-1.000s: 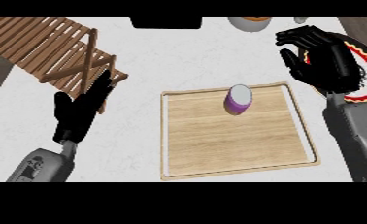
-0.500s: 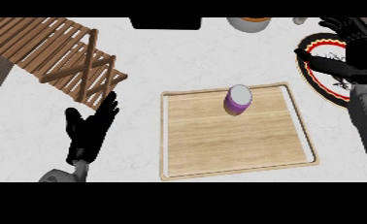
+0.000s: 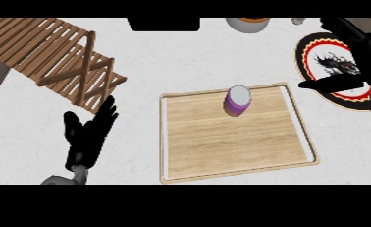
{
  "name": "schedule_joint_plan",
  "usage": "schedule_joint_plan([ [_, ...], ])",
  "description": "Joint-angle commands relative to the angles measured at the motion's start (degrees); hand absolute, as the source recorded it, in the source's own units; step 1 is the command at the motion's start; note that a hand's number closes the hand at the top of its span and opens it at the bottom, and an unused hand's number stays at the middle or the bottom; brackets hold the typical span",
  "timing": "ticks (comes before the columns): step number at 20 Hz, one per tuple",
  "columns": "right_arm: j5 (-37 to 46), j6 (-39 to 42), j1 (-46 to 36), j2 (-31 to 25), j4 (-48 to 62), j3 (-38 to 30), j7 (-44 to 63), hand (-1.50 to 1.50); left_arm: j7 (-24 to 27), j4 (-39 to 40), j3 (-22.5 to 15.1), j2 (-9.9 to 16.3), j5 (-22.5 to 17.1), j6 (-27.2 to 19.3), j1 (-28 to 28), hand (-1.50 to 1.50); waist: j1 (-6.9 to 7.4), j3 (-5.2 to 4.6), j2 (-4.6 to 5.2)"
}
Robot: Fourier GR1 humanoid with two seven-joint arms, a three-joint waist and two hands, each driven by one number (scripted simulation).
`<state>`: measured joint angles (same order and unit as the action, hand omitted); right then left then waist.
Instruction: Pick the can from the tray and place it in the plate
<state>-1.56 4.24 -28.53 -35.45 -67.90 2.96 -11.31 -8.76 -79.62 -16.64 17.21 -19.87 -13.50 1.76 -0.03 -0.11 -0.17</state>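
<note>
Two matte black hands, left hand (image 3: 87, 135) on a grey forearm (image 3: 72, 178), right hand (image 3: 334, 81) with slender fingers.

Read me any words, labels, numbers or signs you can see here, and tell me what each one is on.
There is no readable text in this view.
The purple can on the tray: its side looks plain, no label legible.
The plate: a red and black rim and a dark figure in its middle, a pattern and not lettering.
The wooden rack: no markings.
</note>
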Motion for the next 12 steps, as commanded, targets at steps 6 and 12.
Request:
schedule_joint_plan([
  [6,8.45,7.55,-4.64,-1.54,-11.35,11.59,20.92,-1.5,-0.78,0.61,0.89,-0.37,0.83,0.87,1.78,0.0,0.23,0.02,0.04],
  [12,14.1,9.56,-2.32,1.8,-11.31,13.75,24.29,-1.5,0.86,-0.84,0.5,-2.49,2.13,1.34,-2.19,0.0,0.36,0.09,0.18],
])
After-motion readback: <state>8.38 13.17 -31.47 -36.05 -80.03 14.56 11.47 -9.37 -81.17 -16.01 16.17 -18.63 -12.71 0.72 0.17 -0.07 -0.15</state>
